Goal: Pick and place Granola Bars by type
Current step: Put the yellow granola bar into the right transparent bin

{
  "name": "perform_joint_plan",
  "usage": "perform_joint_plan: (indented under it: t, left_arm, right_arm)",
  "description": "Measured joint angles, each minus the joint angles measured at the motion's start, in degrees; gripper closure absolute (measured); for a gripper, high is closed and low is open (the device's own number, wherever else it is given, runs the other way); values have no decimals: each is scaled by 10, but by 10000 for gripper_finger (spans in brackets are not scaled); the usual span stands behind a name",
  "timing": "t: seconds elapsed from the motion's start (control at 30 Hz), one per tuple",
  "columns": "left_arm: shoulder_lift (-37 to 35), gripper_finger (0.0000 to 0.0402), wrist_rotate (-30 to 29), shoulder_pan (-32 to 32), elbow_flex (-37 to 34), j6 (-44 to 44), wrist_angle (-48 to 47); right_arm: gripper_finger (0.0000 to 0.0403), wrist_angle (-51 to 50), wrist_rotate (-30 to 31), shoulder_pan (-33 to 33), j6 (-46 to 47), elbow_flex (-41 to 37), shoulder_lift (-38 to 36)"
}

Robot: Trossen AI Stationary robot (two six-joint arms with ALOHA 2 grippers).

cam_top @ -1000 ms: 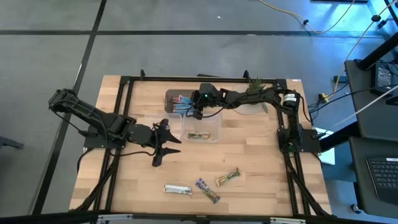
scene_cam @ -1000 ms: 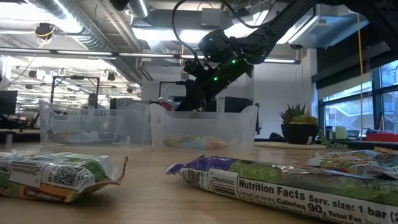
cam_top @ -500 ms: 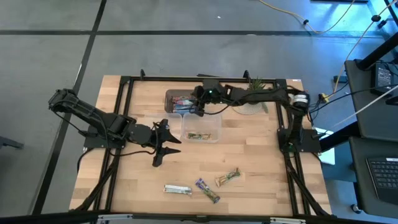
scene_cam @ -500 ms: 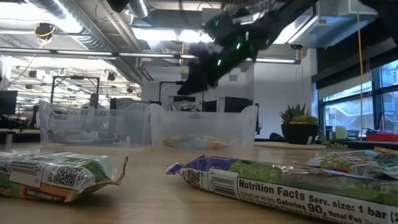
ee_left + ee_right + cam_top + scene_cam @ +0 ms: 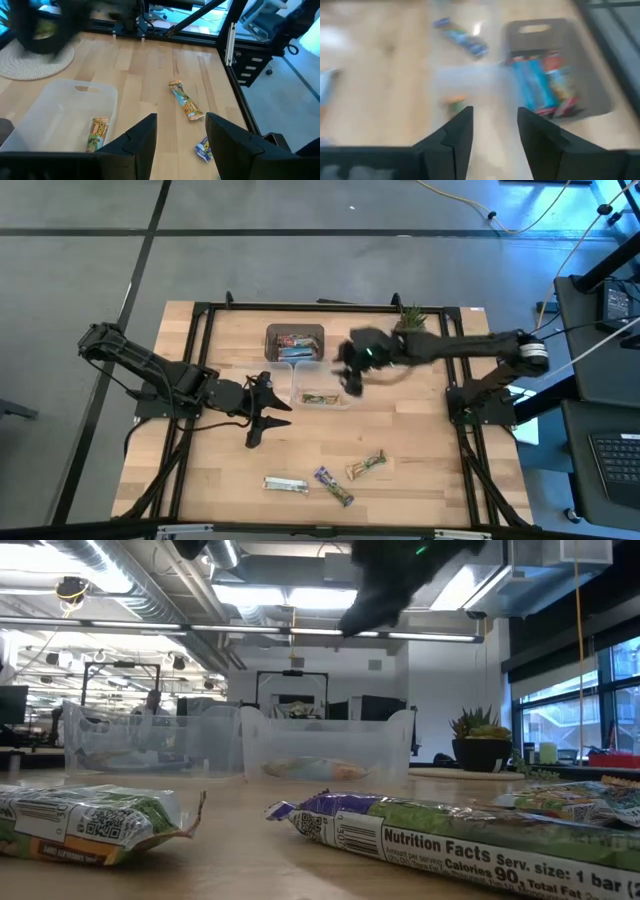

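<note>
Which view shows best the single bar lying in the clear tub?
The left wrist view: the green-tan bar lies plainly on the clear tub's floor. The high view shows it small; the low view only dimly through the wall; the right wrist view blurs it.

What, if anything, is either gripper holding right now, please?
Nothing is held: the left gripper and the right gripper both stand open with an empty gap between their fingers.
</note>
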Motion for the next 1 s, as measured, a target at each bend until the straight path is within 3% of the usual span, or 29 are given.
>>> perform_joint_plan:
  t: [0.23,0.4,0.73,1.0]
  left_arm:
    - [0,238,0,0,0,0,2]
    - [0,240,-13,0,0,0,0]
    - [0,235,16,-1,0,0,0]
    - [4,234,24,-1,0,-5,0]
  right_arm:
    - [246,49,52,122,95,-144,-125]
    - [246,57,56,223,94,-205,-175]
    - [246,101,55,346,209,-255,-127]
    - [246,160,56,376,183,-255,-51]
